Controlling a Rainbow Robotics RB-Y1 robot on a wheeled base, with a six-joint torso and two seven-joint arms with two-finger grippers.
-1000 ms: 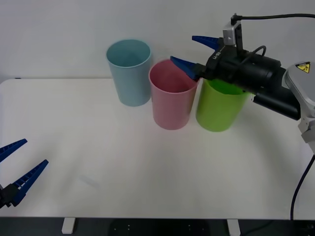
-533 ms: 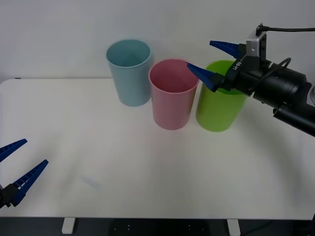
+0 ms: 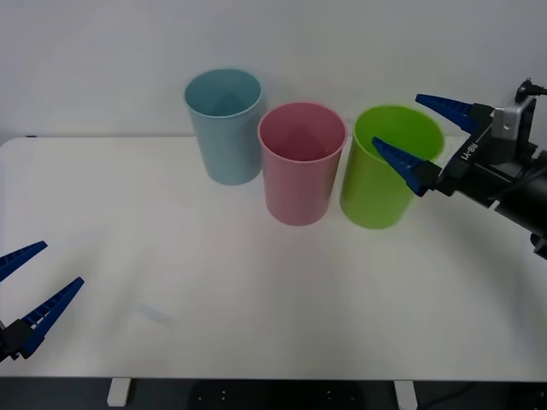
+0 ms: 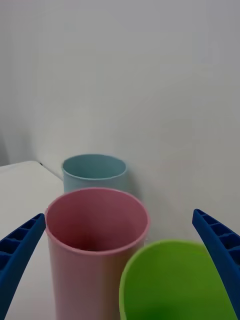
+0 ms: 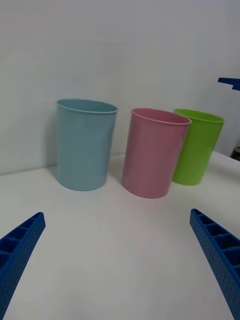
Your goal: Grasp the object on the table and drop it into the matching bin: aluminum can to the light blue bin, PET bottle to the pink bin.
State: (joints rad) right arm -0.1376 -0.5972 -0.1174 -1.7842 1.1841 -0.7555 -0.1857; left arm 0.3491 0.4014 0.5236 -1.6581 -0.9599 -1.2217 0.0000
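Well, the right gripper (image 3: 423, 137) hung wide open and empty over the lime green bin (image 3: 389, 171), just beside the pink bin (image 3: 299, 166), the left gripper (image 3: 30, 290) spread idle low, so the bottle was presumably already dropped, though nothing confirmed it.

A plain pale wall (image 3: 342, 43) runs across the whole back of the scene, bare and evenly lit, with no strong shadows on it. It meets the far edge of the white surface (image 3: 214, 290), which is wide, flat and matte with a rounded corner at the far left. Under the near edge lies a dark floor (image 3: 256, 395), where two pale feet of the frame (image 3: 118, 392) stand.
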